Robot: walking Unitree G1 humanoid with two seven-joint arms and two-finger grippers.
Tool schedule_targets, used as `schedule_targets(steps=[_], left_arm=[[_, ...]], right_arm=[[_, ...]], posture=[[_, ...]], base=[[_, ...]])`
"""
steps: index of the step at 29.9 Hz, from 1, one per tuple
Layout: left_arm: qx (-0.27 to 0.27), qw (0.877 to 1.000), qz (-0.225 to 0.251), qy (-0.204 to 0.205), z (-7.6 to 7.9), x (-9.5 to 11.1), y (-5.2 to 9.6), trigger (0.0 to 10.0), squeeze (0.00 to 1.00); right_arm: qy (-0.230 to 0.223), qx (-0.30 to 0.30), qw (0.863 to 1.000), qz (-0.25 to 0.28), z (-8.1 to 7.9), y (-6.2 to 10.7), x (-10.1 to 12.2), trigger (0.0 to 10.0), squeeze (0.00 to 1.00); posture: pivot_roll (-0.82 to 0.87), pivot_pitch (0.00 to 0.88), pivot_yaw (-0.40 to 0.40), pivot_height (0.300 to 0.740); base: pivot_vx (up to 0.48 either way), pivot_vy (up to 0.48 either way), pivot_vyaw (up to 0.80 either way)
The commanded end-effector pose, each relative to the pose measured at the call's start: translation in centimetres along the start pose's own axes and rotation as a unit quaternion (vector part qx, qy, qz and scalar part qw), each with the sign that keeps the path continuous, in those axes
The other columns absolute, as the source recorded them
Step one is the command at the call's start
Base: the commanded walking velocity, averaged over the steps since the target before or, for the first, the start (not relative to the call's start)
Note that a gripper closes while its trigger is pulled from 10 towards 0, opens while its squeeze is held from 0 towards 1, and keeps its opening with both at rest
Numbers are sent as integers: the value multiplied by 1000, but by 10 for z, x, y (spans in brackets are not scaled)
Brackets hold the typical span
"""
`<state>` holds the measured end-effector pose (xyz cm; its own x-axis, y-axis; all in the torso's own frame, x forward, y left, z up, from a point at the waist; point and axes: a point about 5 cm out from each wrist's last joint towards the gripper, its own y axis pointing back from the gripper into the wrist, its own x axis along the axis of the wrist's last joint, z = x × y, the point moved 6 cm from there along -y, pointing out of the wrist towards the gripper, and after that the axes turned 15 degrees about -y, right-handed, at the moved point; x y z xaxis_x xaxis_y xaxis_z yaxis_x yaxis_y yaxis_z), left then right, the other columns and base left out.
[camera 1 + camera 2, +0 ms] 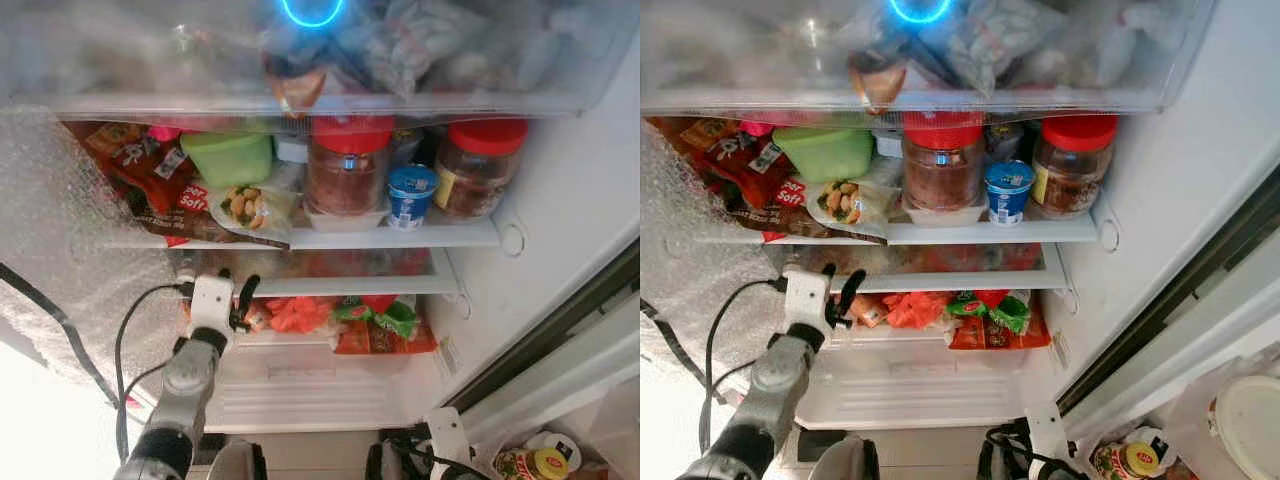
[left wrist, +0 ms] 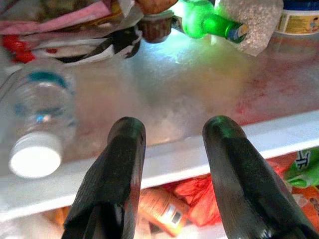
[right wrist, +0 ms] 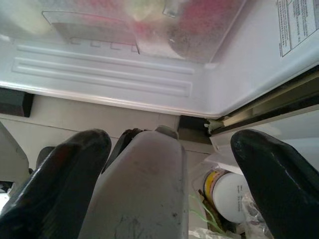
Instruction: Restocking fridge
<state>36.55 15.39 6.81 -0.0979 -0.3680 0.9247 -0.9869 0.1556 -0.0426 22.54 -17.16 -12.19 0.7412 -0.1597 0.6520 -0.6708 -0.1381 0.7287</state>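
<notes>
The fridge stands open before me. My left gripper [image 1: 236, 290] is raised to the front edge of the lower glass shelf [image 1: 340, 286], open with nothing between its fingers [image 2: 122, 164]. Just beyond it in the left wrist view, a clear water bottle [image 2: 37, 124] with a white cap lies on that shelf, off to one side of the fingers. A green bottle [image 2: 212, 22] lies deeper in. My right gripper [image 3: 172, 142] hangs low by the fridge's base, its fingers wide apart and open.
The shelf above holds two red-lidded jars [image 1: 348, 165], a blue yoghurt cup [image 1: 410, 195], a green box [image 1: 228, 155] and snack bags [image 1: 150, 185]. Orange and green packets [image 1: 345, 322] fill the drawer below. A yellow-lidded jar [image 1: 535, 465] sits in the door shelf at right.
</notes>
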Motion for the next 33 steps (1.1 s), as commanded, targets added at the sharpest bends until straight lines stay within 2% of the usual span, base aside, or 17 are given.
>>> schedule_targets(steps=[1, 9, 15, 25, 33], left_arm=[[8, 1000, 10, -4, 0, 4, 6, 10000, 0], [41, 999, -2, 18, -1, -1, 24, 10000, 0], [52, 998, -8, 21, -4, 1, 32, 10000, 0], [50, 998, -13, 22, -2, 2, 33, 10000, 0], [52, 998, -18, 23, -3, 1, 34, 10000, 0]], right_arm=[[-7, -2, 1000, -2, 1, 1, -4, 10000, 0], [-6, 5, 1000, 2, -5, 0, -2, 10000, 0], [-9, 5, 1000, 2, -5, 0, -3, 10000, 0], [-14, 1, 1000, -8, -4, 3, -15, 10000, 0], [-14, -3, 1000, -13, 0, 5, -18, 10000, 0]], posture=[[10, 81, -28, 648], [9, 79, -26, 648], [7, 79, -25, 648], [8, 77, -23, 648], [11, 78, -24, 648]], base=[[0, 0, 0], [0, 0, 0], [0, 0, 0], [0, 0, 0], [-288, 0, 0]])
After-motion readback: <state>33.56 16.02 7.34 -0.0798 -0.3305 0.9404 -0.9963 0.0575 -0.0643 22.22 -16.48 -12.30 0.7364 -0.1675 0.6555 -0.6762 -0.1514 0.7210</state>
